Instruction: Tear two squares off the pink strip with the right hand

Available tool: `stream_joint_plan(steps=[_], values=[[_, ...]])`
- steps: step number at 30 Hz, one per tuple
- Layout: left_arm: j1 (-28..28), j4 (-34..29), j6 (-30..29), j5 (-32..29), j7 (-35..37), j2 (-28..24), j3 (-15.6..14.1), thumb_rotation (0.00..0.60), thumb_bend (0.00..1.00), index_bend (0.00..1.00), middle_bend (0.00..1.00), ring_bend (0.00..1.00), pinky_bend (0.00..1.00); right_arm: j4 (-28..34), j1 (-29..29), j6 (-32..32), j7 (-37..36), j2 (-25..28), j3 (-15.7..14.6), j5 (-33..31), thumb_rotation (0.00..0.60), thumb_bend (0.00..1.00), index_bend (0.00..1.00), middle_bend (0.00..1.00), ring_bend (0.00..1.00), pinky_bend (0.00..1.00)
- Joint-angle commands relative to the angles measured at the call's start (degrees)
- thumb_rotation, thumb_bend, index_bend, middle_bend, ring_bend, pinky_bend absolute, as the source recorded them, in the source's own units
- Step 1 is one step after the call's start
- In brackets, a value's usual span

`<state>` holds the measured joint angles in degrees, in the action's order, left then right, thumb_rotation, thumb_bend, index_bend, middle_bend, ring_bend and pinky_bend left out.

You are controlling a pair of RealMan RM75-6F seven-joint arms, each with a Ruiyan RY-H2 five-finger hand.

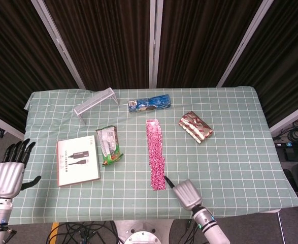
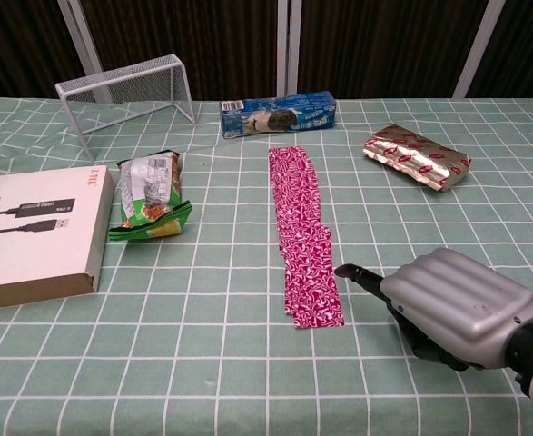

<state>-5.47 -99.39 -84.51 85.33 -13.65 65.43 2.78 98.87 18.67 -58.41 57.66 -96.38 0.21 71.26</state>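
The pink strip (image 1: pixel 156 152) lies lengthwise at the middle of the green checked tablecloth, its near end (image 2: pixel 315 306) toward me. My right hand (image 1: pixel 187 194) hovers at the front of the table just right of that end. Its index finger stretches toward the strip's right edge and stops a little short of it in the chest view, where the right hand (image 2: pixel 455 305) shows its other fingers bent downward with nothing in them. My left hand (image 1: pixel 9 174) hangs off the table's left side, fingers straight and spread, holding nothing.
A white box (image 1: pixel 77 159) and a green snack bag (image 1: pixel 109 145) lie left of the strip. A wire rack (image 1: pixel 95 99) and a blue packet (image 1: pixel 150 103) sit at the back. A red-gold foil pack (image 1: pixel 195 126) lies to the right.
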Motion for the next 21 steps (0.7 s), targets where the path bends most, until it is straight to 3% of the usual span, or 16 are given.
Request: stream_joint_plan(steps=[1, 21], values=[[2.4, 7.2, -2.3, 3.8, 10.7, -1.0, -2.9, 0.600, 0.15, 0.02, 0.00, 0.00, 0.07, 0.2, 2.6, 1.2, 4.3, -1.6, 1.2, -5.2, 0.600, 1.00, 0.00, 0.84, 0.78, 0.69], [2.6, 7.5, -2.1, 4.8, 12.7, -1.6, -3.6, 0.600, 0.15, 0.02, 0.00, 0.00, 0.07, 2.4, 9.4, -2.0, 9.1, -3.6, -0.6, -16.4, 0.600, 1.00, 0.02, 0.84, 0.78, 0.69]])
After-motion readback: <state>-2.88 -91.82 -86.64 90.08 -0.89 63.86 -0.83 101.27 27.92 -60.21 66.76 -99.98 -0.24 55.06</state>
